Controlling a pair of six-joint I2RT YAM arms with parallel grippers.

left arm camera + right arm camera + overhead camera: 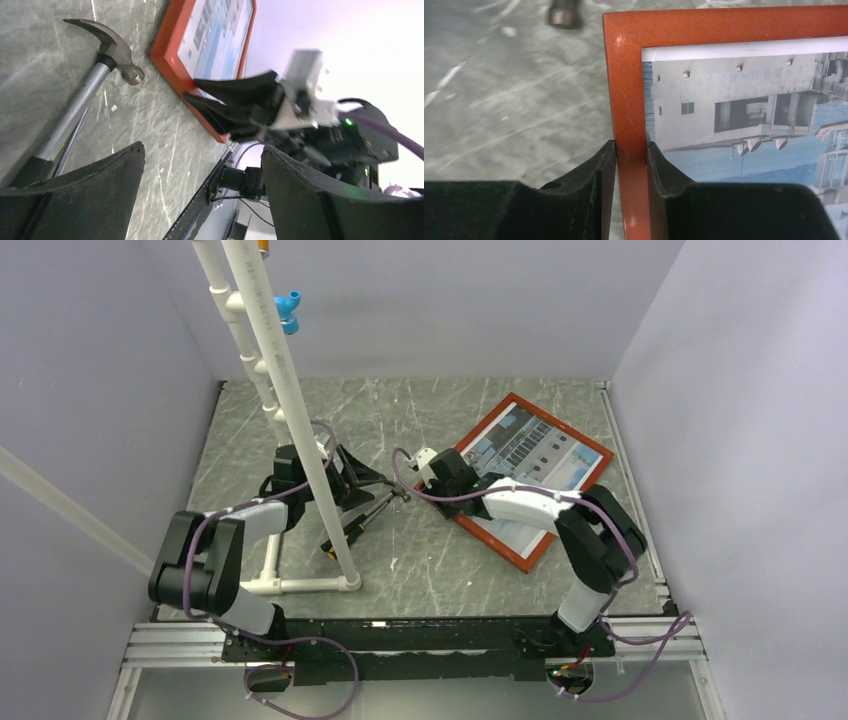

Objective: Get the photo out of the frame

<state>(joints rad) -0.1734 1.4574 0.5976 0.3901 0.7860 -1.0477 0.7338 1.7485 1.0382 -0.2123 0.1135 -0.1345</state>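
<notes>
Right gripper (631, 165) pinches the frame (724, 25) at lower centre; photo (734, 100) sits inside it; left gripper (202, 170) spread wide, hammer (107, 47) at upper left.

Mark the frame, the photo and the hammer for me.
frame (626, 75), right wrist view, on its red side rail.
photo (535, 450), top external view, on the printed building.
hammer (112, 47), left wrist view, on its steel head.
</notes>
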